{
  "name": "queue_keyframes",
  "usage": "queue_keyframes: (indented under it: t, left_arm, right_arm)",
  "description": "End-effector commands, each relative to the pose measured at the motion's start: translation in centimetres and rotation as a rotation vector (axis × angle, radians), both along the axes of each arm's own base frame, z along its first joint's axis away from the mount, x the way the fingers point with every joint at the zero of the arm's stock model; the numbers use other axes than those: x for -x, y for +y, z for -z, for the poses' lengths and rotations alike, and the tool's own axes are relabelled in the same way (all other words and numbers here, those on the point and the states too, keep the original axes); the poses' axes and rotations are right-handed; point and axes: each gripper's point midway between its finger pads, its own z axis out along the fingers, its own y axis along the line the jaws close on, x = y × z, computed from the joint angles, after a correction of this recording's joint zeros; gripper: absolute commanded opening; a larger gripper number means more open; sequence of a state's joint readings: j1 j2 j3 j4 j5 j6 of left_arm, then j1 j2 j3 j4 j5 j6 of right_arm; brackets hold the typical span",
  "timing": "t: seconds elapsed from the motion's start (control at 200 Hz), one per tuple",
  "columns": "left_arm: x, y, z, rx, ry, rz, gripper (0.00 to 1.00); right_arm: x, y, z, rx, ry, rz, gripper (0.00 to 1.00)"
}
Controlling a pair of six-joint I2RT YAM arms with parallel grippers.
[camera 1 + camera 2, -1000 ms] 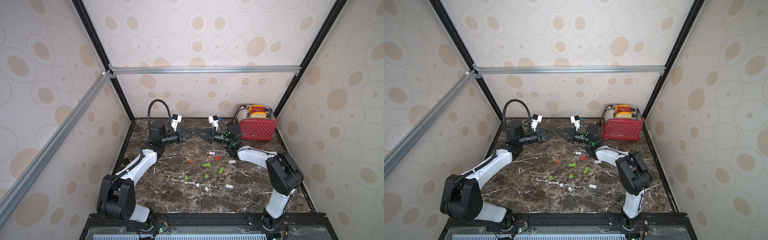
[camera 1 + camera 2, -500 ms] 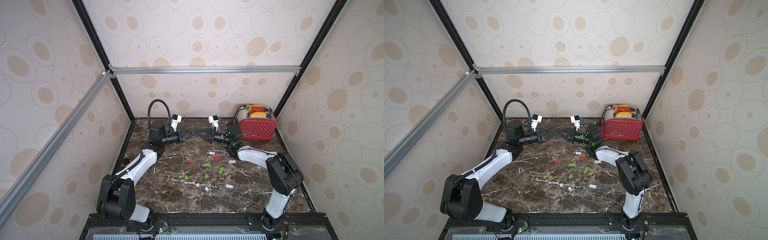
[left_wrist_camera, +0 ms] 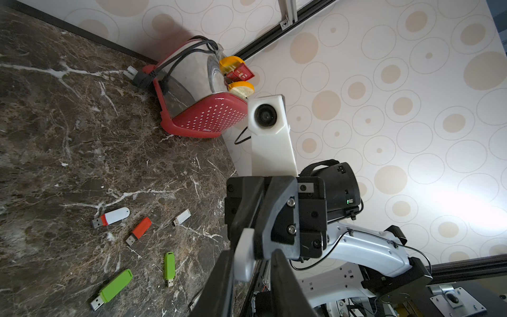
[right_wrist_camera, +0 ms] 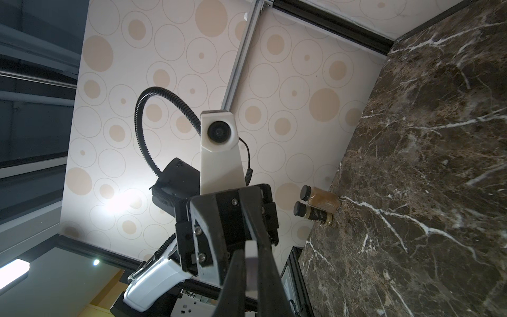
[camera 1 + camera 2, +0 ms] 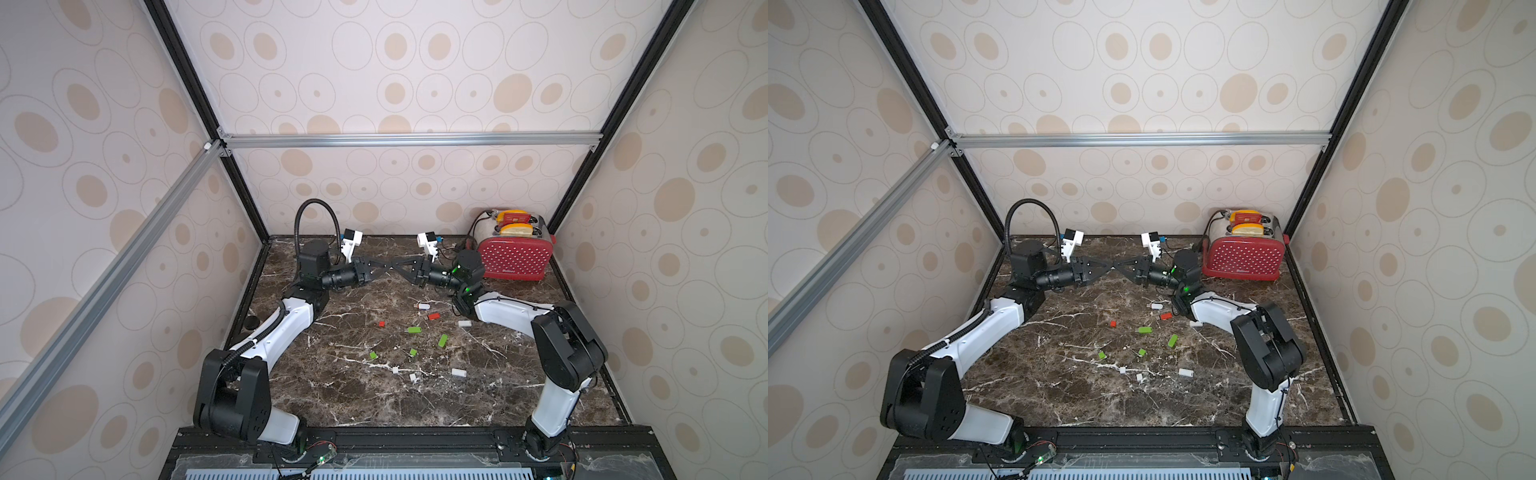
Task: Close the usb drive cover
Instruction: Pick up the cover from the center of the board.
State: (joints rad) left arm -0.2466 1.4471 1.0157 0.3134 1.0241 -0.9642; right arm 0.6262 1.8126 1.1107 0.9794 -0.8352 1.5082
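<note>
You hold the white usb drive (image 3: 244,255) up in the air, where your two arms meet tip to tip, in the middle of both top views. Your left end effector (image 5: 385,266) is closing around it but doesn't pinch it yet, from one side. Your right end effector (image 5: 397,266) is pressed tight on its other end, so I think you are pushing the cover on. The cover is too small to make out. The red toaster (image 5: 515,257) sits close to your right arm. A green drive (image 5: 414,330) lies lower on the desk (image 5: 332,395), well apart. There is open room there.
</note>
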Motion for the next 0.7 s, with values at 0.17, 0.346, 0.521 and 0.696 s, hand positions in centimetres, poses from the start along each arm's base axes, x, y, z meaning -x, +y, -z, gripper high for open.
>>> queue_keyframes:
  t: [0.17, 0.346, 0.521, 0.696]
  left_arm:
    - [0.31, 0.14, -2.86, 0.024, -0.082, 0.014, 0.21]
    - [0.20, 0.20, -2.92, 0.026, -0.082, 0.010, 0.13]
    - [0.06, 0.20, -2.86, 0.026, -0.080, 0.008, 0.07]
    - [-0.04, 0.17, -2.57, 0.025, -0.070, 0.009, 0.01]
  right_arm:
    - [0.48, -0.12, -0.04, -0.006, -0.013, -0.005, 0.00]
    - [0.47, -0.08, 0.11, -0.004, -0.008, -0.008, 0.00]
    - [0.55, -0.05, 0.49, 0.004, -0.001, -0.015, 0.00]
    - [0.62, -0.02, 0.52, 0.005, 0.000, -0.021, 0.01]
